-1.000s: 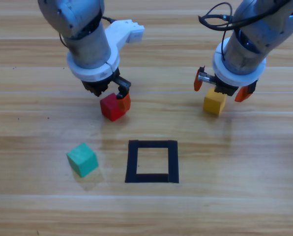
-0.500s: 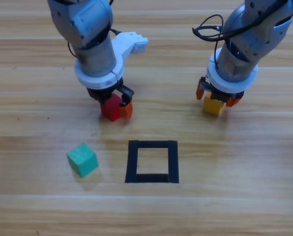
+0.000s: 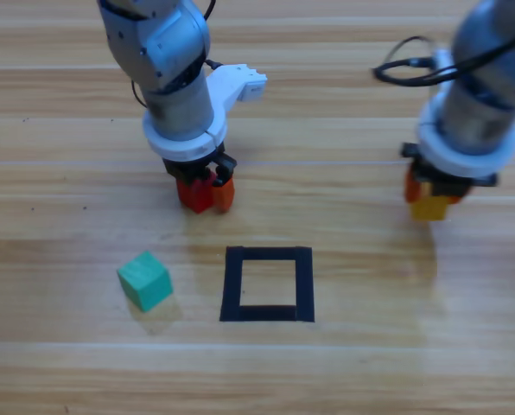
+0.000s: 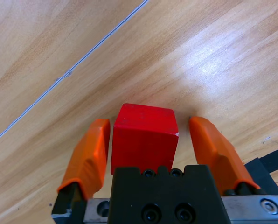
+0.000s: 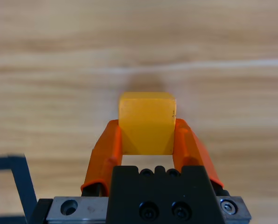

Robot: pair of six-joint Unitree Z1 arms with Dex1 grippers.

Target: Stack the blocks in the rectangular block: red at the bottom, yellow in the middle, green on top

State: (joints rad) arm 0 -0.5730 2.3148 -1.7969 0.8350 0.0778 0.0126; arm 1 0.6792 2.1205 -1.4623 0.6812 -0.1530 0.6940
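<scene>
Left end effector (image 4: 150, 140): your jaws straddled the small red cube (image 4: 144, 137), unclenched; centre before squeezing.
Right end effector (image 5: 147, 135): you gripped the small yellow cube (image 5: 147, 122).

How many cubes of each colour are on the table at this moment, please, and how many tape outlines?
Red cube: 1, between the jaws of the left gripper
Yellow cube: 1, clamped in the right gripper
Green cube: 1, free on the wood
Black tape square: 1, nothing inside it
Total: 4 things, 3 of them cubes
</scene>
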